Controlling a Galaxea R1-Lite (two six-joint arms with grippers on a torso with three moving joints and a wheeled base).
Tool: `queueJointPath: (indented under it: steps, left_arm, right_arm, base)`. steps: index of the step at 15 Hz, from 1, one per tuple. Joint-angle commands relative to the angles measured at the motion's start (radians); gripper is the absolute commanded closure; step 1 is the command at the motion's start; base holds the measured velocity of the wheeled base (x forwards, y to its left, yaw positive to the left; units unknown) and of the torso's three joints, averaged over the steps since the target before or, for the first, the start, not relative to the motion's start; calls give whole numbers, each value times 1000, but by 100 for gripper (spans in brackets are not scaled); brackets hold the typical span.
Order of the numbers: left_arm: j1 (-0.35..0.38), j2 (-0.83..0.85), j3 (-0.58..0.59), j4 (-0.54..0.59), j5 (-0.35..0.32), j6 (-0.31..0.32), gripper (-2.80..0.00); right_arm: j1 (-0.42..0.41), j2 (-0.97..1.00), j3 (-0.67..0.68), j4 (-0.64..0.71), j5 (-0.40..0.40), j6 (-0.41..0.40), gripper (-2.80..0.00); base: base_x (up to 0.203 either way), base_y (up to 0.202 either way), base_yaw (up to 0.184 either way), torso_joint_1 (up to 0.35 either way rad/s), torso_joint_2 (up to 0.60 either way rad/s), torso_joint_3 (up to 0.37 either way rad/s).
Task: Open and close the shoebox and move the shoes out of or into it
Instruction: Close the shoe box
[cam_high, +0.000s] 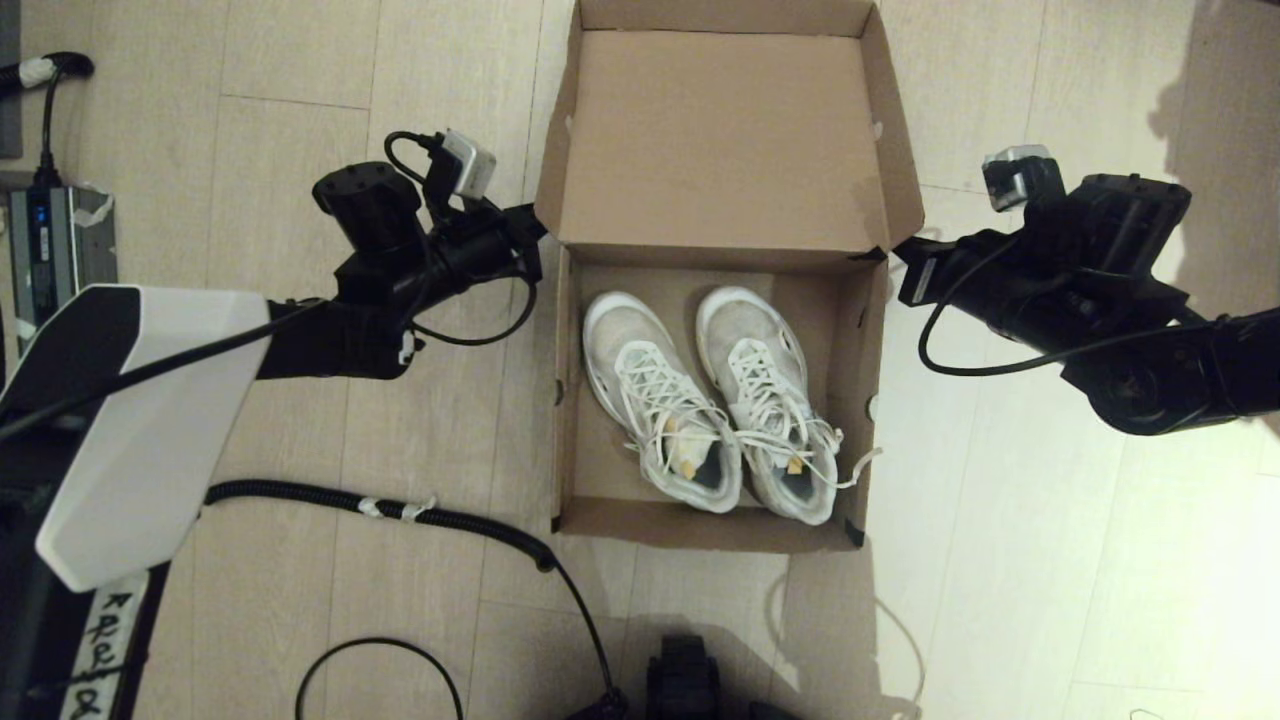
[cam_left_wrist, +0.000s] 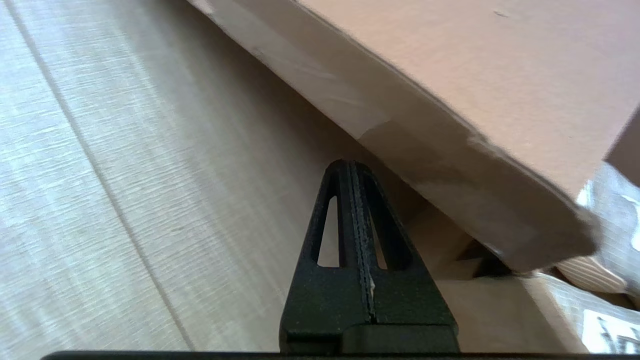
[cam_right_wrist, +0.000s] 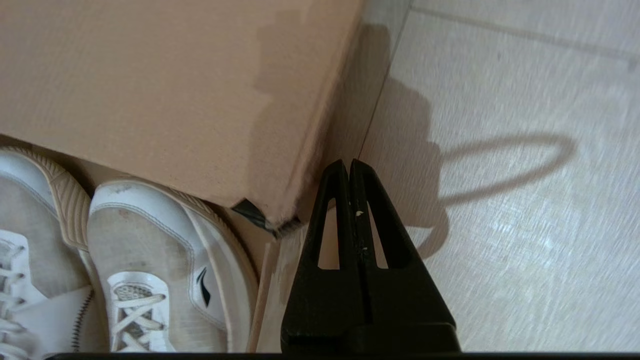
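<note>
Shoebox (cam_high: 715, 290), light, floppy lid: push its side flaps. Left end effector (cam_high: 533, 243) at 9 o'clock, right end effector (cam_high: 905, 262) at 3; both closed, empty.

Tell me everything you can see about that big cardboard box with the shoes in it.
The shoebox is plain brown cardboard, nearly square, sitting on a pale wood-look floor. Its hinged lid stands open at the far side, tilted up. Black tape marks the near right corner. Inside, a pair of white lace-up sneakers lies side by side, toes towards the lid. The left gripper and right gripper, jaws shut, sit at the lid's lower corners, one on each side.
</note>
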Motion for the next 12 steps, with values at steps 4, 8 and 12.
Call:
queueJointPath:
  steps: [4, 8, 12]
  left_arm:
    - [-2, 5, 1, -4, 28, 0, 0]
    - [-7, -4, 1, -1, 49, -17, 0]
    - [-11, -15, 1, -3, 50, -87, 0]
  right_arm:
    - [5, 22, 3, -24, -16, 67, 0]
    - [6, 28, 5, -119, -21, 136, 0]
    - [4, 1, -6, -98, 9, 283, 0]
  base:
    - [0, 0, 0, 0, 0, 0]
    - [0, 0, 0, 0, 0, 0]
    - [0, 0, 0, 0, 0, 0]
